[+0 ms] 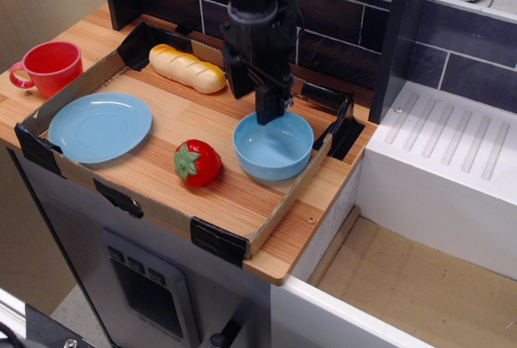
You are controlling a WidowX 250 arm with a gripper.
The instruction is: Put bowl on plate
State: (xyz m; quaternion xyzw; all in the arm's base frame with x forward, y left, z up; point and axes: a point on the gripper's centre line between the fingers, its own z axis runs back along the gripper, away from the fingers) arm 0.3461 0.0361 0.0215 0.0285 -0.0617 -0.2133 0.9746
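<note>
My claw (260, 106) hung over the far rim of the bowl (273, 145), one finger dipping just inside it; whether it was released or gripping the rim I could not tell. The bowl sat at the right end of the tray (153, 203) on the desk (319, 207), well apart from the plate (99, 127) at the left. A tomato (196, 162) lay between them, bread (187, 68) behind.
</note>
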